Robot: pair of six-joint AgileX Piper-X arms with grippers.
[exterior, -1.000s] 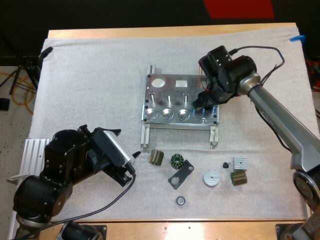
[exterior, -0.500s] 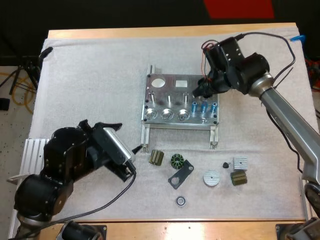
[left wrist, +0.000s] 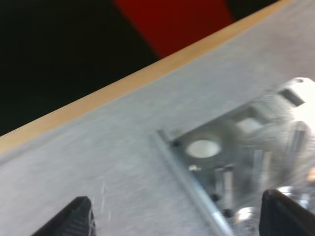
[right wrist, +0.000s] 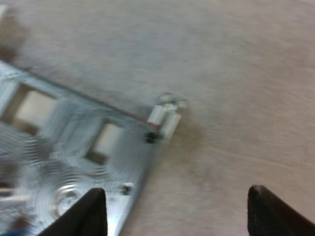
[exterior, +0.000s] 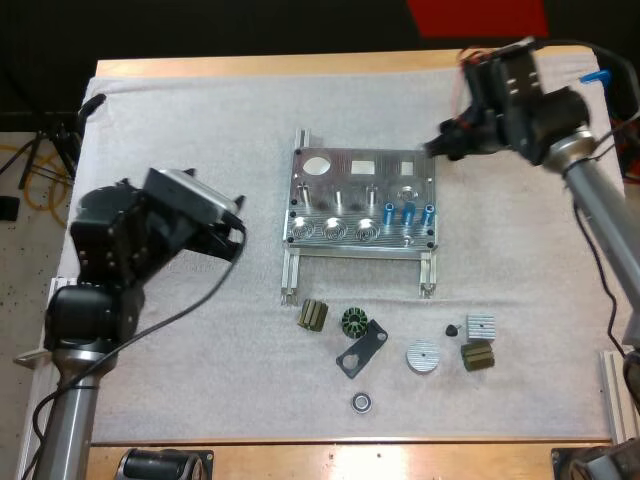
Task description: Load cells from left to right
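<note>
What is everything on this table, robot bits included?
Mat: one, white, on the wooden table.
Metal fixture: one, silver, middle of the mat.
Blue cylinders: three, bright blue, upright along the fixture's near right edge.
Ribbed blocks: two, olive, at either end of the loose parts.
Toothed ring: one, dark, beside the left block.
Bracket: one, black, by the toothed ring.
Disc: one, silver, right of the bracket.
Finned block: one, silver, far right.
Black nub: one, beside the finned block.
Small ring: one, dark, nearest the front edge.
Left pincer: one, black, open, left of the fixture.
Right pincer: one, black, open, beyond the fixture's far right corner.
</note>
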